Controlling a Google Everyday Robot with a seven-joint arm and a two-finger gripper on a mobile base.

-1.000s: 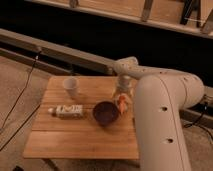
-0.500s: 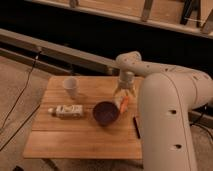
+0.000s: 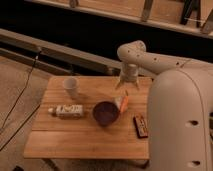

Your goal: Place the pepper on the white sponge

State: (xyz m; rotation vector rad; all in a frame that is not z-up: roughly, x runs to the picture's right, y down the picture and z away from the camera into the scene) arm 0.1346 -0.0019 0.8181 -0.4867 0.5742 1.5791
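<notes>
Above the far right part of the wooden table (image 3: pixel 60 142), the gripper (image 3: pixel 127 88) hangs pointing down, its tip well above and behind the pepper (image 3: pixel 124 103); whether it is grasping or released, cannot tell. Pepper shows as a slim orange-red tapered thing, standing tilted or leaning right beside the purple bowl (image 3: pixel 105 113), on that bowl's right rim side. White sponge (image 3: pixel 118 102) reads as a pale small block directly against the pepper's left, between pepper and bowl; pepper seems to touch it, but resting on top versus propped alongside is unclear. Handling judgement: pepper looks light, fairly stiff, smooth-skinned so possibly slippery, and narrow, so it rolls easily once laid down. Best hold is likely across the thicker upper half, jaws squeezing the short axis, not the thin tip. Sponge is likely soft and light, may shift or dent if pushed, so a gentle low release suits. Elsewhere: white cup (image 3: pixel 70 86) far left, labelled bottle (image 3: pixel 65 110) lying on its side left of the bowl, dark bar (image 3: pixel 140 126) with red markings near the right edge, well apart from the pepper.
</notes>
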